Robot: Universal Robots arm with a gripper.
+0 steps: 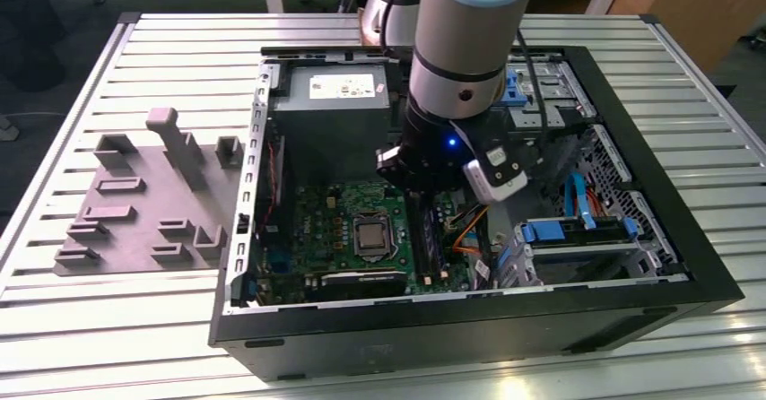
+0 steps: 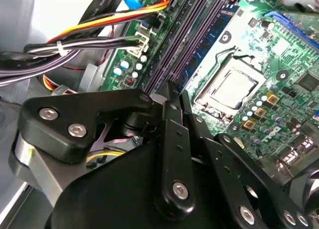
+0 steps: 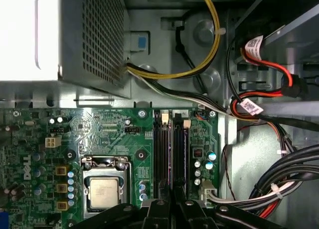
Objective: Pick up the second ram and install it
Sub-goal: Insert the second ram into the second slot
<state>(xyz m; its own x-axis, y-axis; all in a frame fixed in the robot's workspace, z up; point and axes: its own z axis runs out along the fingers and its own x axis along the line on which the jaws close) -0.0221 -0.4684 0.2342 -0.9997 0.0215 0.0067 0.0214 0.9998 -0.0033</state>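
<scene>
Working area: I have the arm down inside the open computer case (image 1: 706, 283), over the motherboard (image 1: 323, 230).
Gripper: the gripper (image 3: 172, 201) sits at 3 o'clock of the processor socket (image 1: 373, 237) in the exterior view, pinched closed on the stick.
Stick: the second ram (image 3: 172, 154) stands edge-up along the memory slots (image 3: 160, 149), its middle between the fingers.
Progress: I judge pickup done and the stick at its slot. I cannot tell if it is fully seated.
</scene>
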